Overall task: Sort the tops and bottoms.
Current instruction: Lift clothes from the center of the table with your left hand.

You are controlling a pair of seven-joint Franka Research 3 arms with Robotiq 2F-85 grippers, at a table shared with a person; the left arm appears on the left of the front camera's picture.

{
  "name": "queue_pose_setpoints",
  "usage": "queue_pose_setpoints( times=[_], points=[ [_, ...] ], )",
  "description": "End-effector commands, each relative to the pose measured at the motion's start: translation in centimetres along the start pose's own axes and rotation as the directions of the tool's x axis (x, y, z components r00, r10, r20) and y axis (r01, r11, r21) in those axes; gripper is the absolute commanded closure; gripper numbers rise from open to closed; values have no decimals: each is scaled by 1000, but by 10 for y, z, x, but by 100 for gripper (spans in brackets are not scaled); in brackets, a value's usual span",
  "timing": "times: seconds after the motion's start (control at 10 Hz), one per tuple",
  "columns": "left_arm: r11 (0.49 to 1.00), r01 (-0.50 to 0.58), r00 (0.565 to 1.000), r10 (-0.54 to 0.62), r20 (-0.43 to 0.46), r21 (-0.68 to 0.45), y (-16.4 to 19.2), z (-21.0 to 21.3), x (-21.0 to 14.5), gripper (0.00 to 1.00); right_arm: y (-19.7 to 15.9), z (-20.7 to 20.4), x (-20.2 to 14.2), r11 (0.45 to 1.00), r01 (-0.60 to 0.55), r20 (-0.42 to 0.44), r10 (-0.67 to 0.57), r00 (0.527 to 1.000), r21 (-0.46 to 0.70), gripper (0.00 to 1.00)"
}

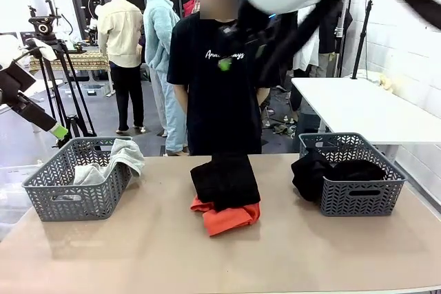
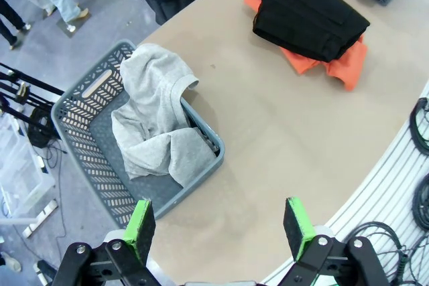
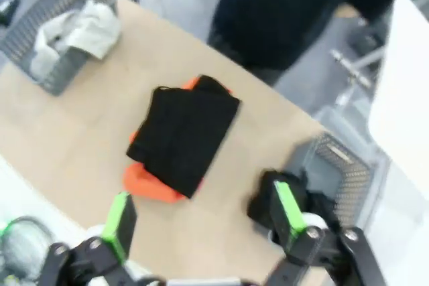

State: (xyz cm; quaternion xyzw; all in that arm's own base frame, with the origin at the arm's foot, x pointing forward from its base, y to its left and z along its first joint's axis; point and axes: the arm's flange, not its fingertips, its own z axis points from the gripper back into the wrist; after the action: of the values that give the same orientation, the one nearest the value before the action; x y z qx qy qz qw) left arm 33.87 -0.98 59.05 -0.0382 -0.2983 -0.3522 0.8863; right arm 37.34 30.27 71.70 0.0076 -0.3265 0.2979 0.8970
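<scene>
Your left gripper and right gripper both gape wide, empty. Mid-frame, black garment lies on orange top; grey top drapes the lower-left basket.

On the tan worktop you find a grey left basket and a grey right basket, well apart at opposite ends. A person in a black lettered T-shirt stands at the far edge. Behind: a white table at right, a tripod at left.

A lab or test studio — camera tripod, bare white table, grey floor, white-painted brick wall.
</scene>
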Motion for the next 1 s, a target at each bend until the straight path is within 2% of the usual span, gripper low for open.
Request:
queue_pose_setpoints(
  times=[0.0,0.1,0.3,0.5,0.9],
  points=[
    [1000,0,1000,0,-2,1,0,0,0,0,2,40,-75,991,101,-7,-102,995,-88,0],
    [1000,0,1000,0,-2,1,0,0,0,0,0,52,-96,986,129,-19,-131,991,-107,0],
    [1000,0,1000,0,-2,1,0,0,0,0,-17,45,-127,974,186,-22,-191,981,-126,0],
    [1000,0,1000,0,-2,1,0,0,0,0,-39,32,-147,963,255,36,-253,967,-92,0],
    [1000,0,1000,0,-2,1,0,0,0,0,-63,-17,-150,958,284,111,-286,952,31,0]
  ],
)
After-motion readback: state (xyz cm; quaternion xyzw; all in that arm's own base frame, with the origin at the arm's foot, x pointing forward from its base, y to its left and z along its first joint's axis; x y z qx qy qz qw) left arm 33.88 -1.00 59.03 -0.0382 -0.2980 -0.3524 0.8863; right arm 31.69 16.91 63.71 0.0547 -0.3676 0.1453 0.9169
